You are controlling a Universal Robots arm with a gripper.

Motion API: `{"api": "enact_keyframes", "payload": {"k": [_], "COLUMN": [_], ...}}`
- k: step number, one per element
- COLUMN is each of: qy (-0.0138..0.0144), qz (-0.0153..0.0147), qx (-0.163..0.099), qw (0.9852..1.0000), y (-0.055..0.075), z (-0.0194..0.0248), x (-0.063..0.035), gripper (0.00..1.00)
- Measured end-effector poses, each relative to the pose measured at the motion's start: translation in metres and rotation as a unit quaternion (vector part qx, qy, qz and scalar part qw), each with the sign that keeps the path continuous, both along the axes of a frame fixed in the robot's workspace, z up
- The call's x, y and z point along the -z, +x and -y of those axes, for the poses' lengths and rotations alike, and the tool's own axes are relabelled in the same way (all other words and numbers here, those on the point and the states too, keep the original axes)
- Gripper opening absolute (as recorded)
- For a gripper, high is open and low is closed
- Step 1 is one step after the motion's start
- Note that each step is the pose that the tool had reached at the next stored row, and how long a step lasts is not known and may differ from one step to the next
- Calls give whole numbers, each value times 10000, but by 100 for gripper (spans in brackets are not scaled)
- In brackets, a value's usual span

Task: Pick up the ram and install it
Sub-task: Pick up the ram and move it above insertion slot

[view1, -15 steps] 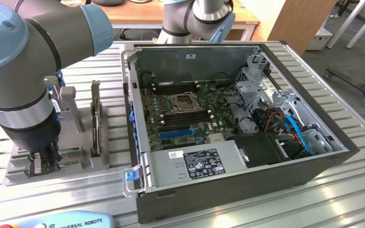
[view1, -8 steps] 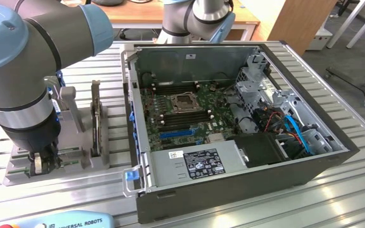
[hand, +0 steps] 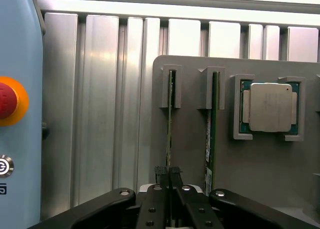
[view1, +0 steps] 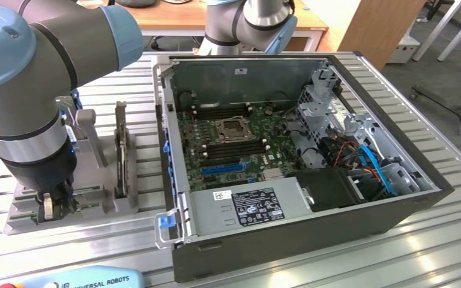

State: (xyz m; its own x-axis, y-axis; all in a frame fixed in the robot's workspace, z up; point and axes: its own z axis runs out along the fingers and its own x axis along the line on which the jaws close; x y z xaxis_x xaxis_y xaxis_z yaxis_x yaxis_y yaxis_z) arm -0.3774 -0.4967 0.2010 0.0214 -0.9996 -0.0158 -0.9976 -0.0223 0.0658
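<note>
The ram (hand: 169, 114) is a thin green stick standing on edge in a slot of the grey holder (hand: 190, 139). My gripper (hand: 167, 171) is closed on its near end, with both black fingers pressed against the board's edge. A second green stick (hand: 212, 124) stands in the neighbouring slot. In the exterior view my gripper (view1: 52, 209) reaches straight down into the grey holder (view1: 22, 222), at the left of the open computer case (view1: 391, 204). The motherboard (view1: 222, 138) inside the case has long black memory slots (view1: 214, 111) beside the processor socket (view1: 232, 129).
A square silver processor chip (hand: 270, 106) sits in a pocket of the holder beyond the second stick. A dark board (view1: 120, 150) stands upright at the holder's far side. A blue teach pendant (view1: 86, 279) with a red stop button (hand: 6, 100) lies close by on the ribbed aluminium table (hand: 100, 114).
</note>
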Motion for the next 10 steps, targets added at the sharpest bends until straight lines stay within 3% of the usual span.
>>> {"api": "enact_keyframes", "payload": {"k": [10], "qy": [1], "qz": [1], "qx": [0], "qw": [10000], "y": [0], "z": [0], "x": [-13], "gripper": [11]}}
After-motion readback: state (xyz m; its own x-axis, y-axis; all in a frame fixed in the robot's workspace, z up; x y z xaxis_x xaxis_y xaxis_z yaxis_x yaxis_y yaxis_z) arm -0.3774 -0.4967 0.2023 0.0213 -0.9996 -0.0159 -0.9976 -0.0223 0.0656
